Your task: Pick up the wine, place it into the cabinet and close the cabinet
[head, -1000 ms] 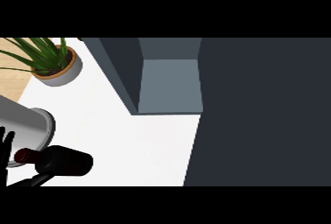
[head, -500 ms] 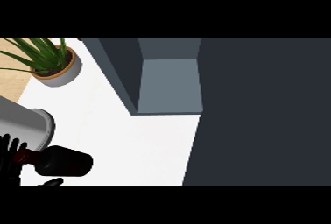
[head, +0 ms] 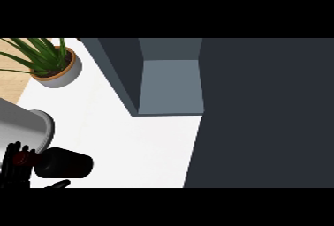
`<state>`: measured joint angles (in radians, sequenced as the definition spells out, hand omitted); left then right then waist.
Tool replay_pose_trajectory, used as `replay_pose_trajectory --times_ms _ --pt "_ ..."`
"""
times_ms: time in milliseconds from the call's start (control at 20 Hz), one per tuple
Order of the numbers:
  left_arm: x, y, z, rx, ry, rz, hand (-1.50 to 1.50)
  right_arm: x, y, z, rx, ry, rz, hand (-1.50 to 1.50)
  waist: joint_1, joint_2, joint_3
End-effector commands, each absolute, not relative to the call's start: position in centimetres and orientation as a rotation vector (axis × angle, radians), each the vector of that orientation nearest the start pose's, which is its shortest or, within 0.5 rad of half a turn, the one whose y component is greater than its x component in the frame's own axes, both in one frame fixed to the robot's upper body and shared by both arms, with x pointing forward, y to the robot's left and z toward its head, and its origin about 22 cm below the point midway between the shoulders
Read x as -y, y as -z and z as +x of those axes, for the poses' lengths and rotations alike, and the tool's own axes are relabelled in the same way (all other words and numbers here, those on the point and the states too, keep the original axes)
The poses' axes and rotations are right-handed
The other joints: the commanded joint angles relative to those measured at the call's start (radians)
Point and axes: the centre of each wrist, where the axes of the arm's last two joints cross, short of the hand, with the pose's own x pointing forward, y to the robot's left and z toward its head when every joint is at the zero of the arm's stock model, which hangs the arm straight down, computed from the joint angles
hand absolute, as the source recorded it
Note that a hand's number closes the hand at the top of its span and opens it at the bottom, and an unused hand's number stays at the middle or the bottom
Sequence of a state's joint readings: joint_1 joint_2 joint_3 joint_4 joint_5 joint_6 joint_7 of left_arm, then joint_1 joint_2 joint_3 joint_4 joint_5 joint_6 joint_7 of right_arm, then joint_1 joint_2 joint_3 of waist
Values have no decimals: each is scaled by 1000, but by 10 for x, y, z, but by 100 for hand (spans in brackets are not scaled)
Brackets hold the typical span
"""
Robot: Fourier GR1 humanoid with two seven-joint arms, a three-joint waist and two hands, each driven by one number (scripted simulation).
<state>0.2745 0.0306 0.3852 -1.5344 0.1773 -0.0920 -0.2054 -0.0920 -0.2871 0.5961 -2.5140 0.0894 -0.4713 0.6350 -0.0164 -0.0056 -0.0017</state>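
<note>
Wine bottle [head: 64, 163] stands upright, neck toward left hand [head: 14, 167]; fingers open beside neck; open cabinet [head: 171, 86] up-right; right hand unseen.

A matt, smooth finish is shown by the white counter top [head: 130, 137]. The dark wine bottle [head: 64, 163] at lower left appears glossy, with a dull red cap. The grey round plant pot [head: 62, 76] at upper left looks smooth and stone-like. Matt slate-grey panels are seen on the open cabinet [head: 169, 84].
</note>
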Motion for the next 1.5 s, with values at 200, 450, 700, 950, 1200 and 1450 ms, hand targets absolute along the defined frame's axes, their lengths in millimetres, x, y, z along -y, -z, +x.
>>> replay_pose_trajectory --times_ms 200,450,700,950,1200,1450 --pt "-367 74 141 1514 -406 270 -150 178 -221 84 1940 -138 249 -150 3 1 0" --pt "-368 92 146 1455 -445 146 -150 166 -210 95 1930 -142 244 -150 5 2 1" --pt "-354 113 144 1457 -426 90 -150 178 -216 85 1953 -137 239 -150 -1 2 1" --pt "-345 127 148 1467 -430 73 -150 174 -223 85 1953 -150 245 -150 1 1 -1" --pt "-335 130 151 1518 -437 71 -150 176 -215 79 1954 -131 245 -150 0 0 1" --pt "-338 126 164 1536 -507 57 150 171 -209 82 1932 -143 223 -150 3 1 1"
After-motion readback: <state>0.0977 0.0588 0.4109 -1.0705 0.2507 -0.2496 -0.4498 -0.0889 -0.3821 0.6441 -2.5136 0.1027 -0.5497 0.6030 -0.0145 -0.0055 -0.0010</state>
